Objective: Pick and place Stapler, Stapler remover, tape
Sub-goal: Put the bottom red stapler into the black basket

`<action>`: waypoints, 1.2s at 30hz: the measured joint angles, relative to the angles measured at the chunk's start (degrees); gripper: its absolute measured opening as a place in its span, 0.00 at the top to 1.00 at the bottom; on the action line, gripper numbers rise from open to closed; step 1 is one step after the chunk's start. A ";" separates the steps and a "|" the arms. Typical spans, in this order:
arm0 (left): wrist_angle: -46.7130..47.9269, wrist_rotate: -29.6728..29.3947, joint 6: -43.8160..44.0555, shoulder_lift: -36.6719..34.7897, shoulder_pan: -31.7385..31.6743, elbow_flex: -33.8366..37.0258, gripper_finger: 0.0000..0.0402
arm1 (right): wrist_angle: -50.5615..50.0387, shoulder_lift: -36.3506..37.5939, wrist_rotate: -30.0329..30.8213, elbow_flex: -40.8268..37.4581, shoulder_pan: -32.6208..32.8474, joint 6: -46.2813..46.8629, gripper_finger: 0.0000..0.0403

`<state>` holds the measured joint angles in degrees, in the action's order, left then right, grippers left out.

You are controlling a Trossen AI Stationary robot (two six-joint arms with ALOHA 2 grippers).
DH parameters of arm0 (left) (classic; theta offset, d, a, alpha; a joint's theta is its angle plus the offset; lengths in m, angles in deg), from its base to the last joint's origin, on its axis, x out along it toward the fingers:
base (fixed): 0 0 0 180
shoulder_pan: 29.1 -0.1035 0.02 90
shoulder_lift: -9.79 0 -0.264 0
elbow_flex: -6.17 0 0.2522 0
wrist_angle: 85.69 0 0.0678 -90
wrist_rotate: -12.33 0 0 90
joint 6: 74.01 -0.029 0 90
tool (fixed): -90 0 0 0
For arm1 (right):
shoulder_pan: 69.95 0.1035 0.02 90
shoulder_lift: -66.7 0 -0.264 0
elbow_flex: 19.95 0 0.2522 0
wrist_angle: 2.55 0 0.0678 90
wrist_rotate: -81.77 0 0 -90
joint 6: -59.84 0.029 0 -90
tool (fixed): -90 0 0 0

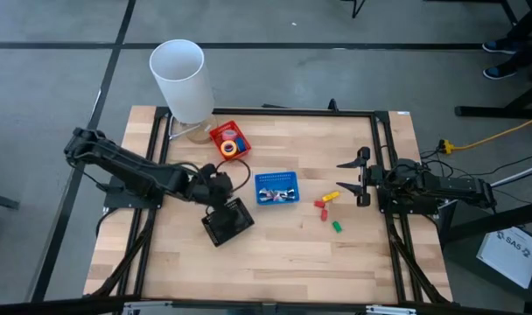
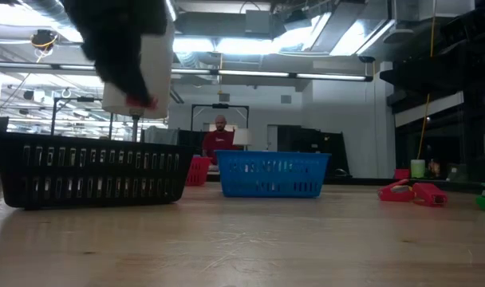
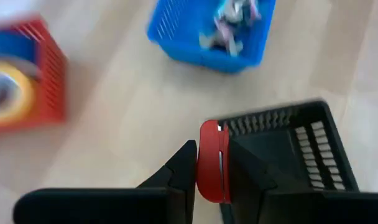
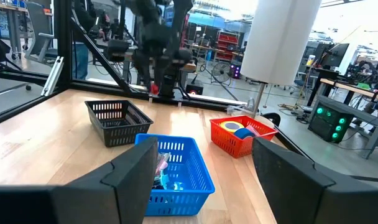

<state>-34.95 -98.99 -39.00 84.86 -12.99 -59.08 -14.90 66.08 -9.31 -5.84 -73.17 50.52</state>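
- Stapler: a small red piece point(image 3: 212, 163) is pinched between the left gripper's point(image 3: 211, 165) fingers, held in the air above the near rim of the black basket point(image 1: 228, 221). I take it for one of the staplers, though only its narrow rounded edge shows.
- Left gripper: its jaws are pressed onto that red piece from both sides; in the low view it hangs above the black basket with a bit of red at its tip.
- Right gripper point(image 1: 362, 178): waits at the table's right edge, fingers spread wide, holding nothing.
- Tape: the rolls point(image 1: 229, 145) (yellow and blue ones show) lie in the red basket point(image 1: 217, 134), beside a tall white cylinder point(image 1: 180, 79).
- Blue basket point(image 1: 276, 189): mid-table, with a jumble of small pale and metallic bits inside, probably the removers.
- Loose pieces point(image 1: 328, 205): red, yellow and green blocky items lie on the bare wood right of the blue basket, well apart from every basket.
- Risk: the piece hangs over the rim, not the middle, so a release here could strike the edge and bounce onto the table. The hold is on a thin smooth plastic edge, which might slip or twist.
- Materials: the baskets are slatted plastic with open lattice walls, light enough to slide if nudged; the table is pale, smooth planked wood.
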 joint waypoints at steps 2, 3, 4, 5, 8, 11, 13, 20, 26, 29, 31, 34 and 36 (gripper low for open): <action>-3.07 3.57 1.03 -0.09 -0.15 2.04 0.85 | 0.00 0.00 -0.02 -0.01 0.00 0.00 0.35; -5.51 5.72 1.10 -0.09 -0.02 2.84 0.85 | -0.02 0.00 0.00 -0.01 0.02 0.00 0.35; -8.12 7.48 0.88 -0.13 0.32 3.60 0.85 | 0.00 0.00 -0.02 -0.02 0.00 0.00 0.35; -10.60 9.18 0.36 -0.13 0.69 4.34 0.85 | 0.00 0.00 0.00 -0.02 0.00 0.00 0.35; -14.06 11.43 -0.62 0.86 1.89 5.16 0.85 | -0.02 0.00 0.00 -0.02 0.01 0.00 0.35; -14.20 12.28 -0.27 2.61 2.93 5.18 0.85 | 0.00 0.00 -0.01 -0.01 0.00 0.00 0.35; -14.32 12.66 -0.27 4.27 3.57 5.18 0.84 | 0.00 0.00 0.00 -0.02 0.00 0.00 0.35; -17.61 12.53 -4.66 12.01 3.88 5.18 0.81 | 0.00 0.00 -0.02 -0.02 0.00 0.00 0.35; -19.46 12.72 -4.59 14.60 3.30 5.18 0.80 | 0.00 0.00 0.00 0.00 0.02 0.00 0.35; -19.31 10.83 -4.37 14.69 3.41 5.18 0.77 | 0.00 0.00 0.00 -0.02 0.00 0.00 0.35; -19.28 8.45 -4.29 14.69 3.64 5.10 0.75 | 0.00 0.00 0.00 -0.02 0.02 0.00 0.35; -19.57 3.35 -3.41 14.69 3.74 5.03 0.70 | 0.00 0.00 -0.02 -0.01 0.00 0.00 0.35; -19.61 0.32 -1.74 14.69 3.72 4.98 0.68 | 0.00 0.00 -0.02 0.00 0.02 0.00 0.35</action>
<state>-54.56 -98.67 -40.73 99.54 -9.27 -54.10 -14.90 66.08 -9.34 -5.83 -73.15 50.52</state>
